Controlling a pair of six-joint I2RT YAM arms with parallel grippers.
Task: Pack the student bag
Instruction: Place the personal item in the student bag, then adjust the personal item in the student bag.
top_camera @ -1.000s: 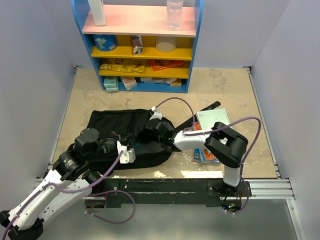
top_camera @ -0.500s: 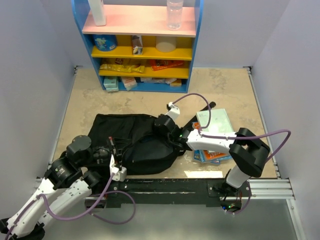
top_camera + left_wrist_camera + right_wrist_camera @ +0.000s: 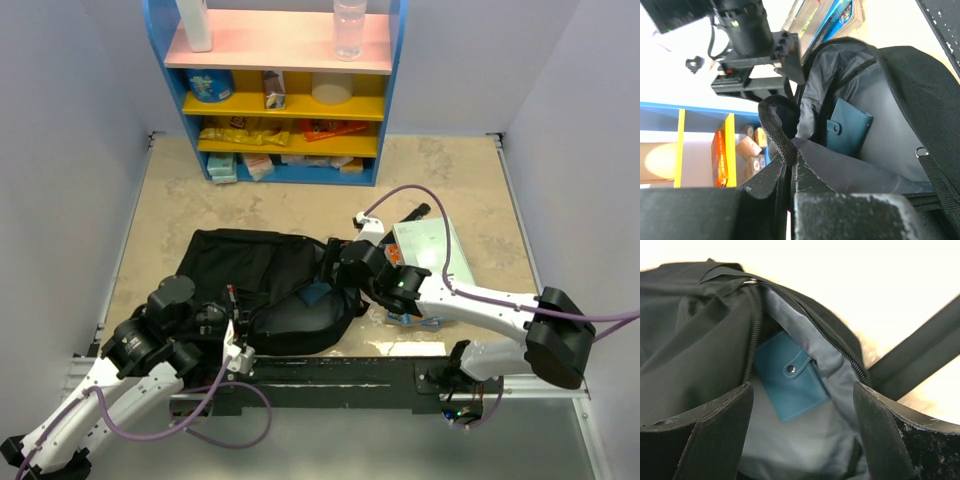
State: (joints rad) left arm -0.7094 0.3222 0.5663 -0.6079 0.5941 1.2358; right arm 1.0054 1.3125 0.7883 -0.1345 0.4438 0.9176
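Observation:
The student bag (image 3: 250, 268) lies flat in the middle of the table, a large black backpack with its zip mouth facing right. My left gripper (image 3: 232, 308) is shut on the bag's woven black loop (image 3: 774, 131) and holds the mouth up. Inside, against the grey lining (image 3: 900, 125), lies a teal snap-flap case (image 3: 849, 128) (image 3: 790, 377) (image 3: 316, 294). My right gripper (image 3: 338, 272) (image 3: 802, 390) hangs open just outside the mouth. Its fingers (image 3: 720, 420) stand wide on either side of the case, touching nothing.
A pale green book (image 3: 428, 243) lies on other books (image 3: 412, 316) right of the bag. A black shoulder strap (image 3: 412, 215) trails toward them. A blue shelf unit (image 3: 285, 95) with boxes, packets and a bottle stands at the back. Walls close both sides.
My right gripper has opened, left the teal case inside the bag and drawn back to the right out of the mouth. The left gripper has kept its hold on the loop.

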